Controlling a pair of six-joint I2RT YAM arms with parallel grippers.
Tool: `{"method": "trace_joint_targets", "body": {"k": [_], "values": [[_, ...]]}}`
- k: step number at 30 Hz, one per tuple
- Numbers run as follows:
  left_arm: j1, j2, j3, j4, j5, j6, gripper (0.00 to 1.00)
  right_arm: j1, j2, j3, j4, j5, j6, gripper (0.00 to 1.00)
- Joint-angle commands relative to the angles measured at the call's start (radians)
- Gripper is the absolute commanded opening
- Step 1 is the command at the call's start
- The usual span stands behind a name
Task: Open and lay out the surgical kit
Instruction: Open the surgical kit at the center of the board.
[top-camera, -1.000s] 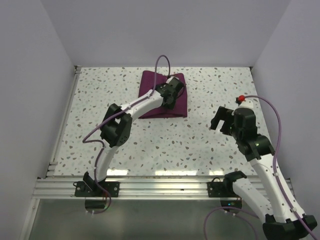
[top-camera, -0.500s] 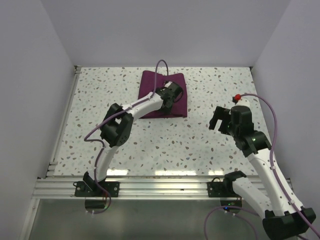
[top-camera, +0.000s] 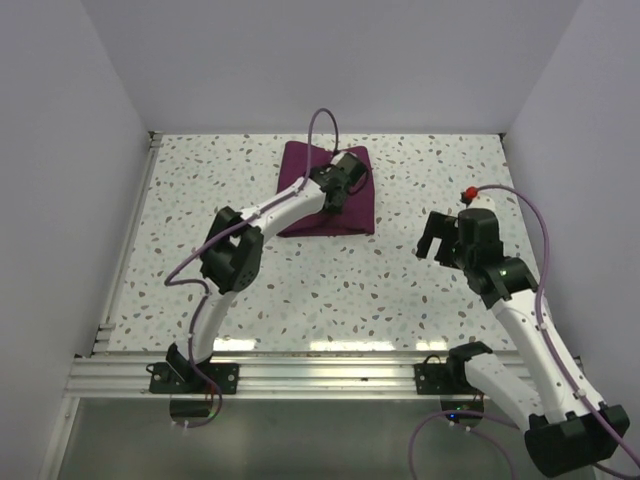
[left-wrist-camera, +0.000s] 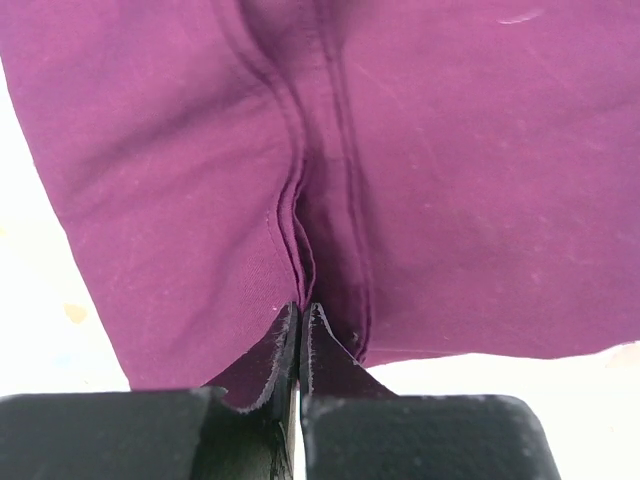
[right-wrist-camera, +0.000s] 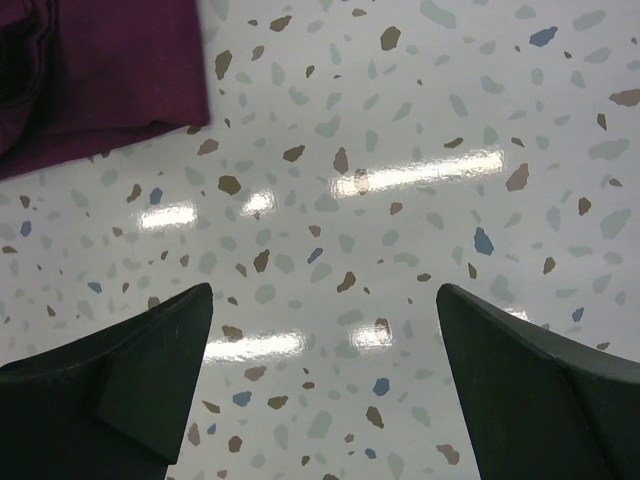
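Surgical kit (top-camera: 358, 212), folded shut in its maroon wrap, lies at the far middle of the speckled bench (top-camera: 300, 290). A raised fold (left-wrist-camera: 293, 240) runs straight away from the left gripper (left-wrist-camera: 301, 318), whose fingers are pinched on its near end. The right gripper (right-wrist-camera: 325, 300) hangs spread and empty over the bench, the kit off to its left. Peeling the flap likely falls to the left arm.

Blocking approach to the cloth wrap (top-camera: 360, 215) from the near left with the left arm (top-camera: 280, 208); leaving bare worktop (top-camera: 400, 290) lying open on its right.
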Motion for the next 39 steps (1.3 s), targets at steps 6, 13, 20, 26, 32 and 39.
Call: {"method": "trace_joint_targets", "body": {"k": [6,13,20,26,32,39], "values": [[0.330,-0.292,-0.206,0.030,-0.013,-0.121,0.00,0.005,0.118,0.092,0.045,-0.037,-0.002,0.98],[0.627,-0.484,-0.571,0.101,0.121,-0.268,0.99,0.018,0.218,0.122,0.079,-0.090,0.006,0.98],[0.639,-0.443,-0.685,0.118,0.208,-0.273,0.99,0.023,0.431,0.272,0.081,-0.147,-0.046,0.98],[0.638,-0.489,-0.702,0.138,0.222,-0.244,0.99,0.057,0.671,0.508,0.099,-0.212,-0.046,0.98],[0.636,-0.518,-0.736,0.148,0.255,-0.221,0.99,0.221,0.972,0.933,-0.080,-0.103,-0.094,0.91],[0.638,-0.539,-0.759,0.165,0.283,-0.193,0.99,0.374,1.276,1.253,-0.244,0.028,-0.131,0.90]]}}
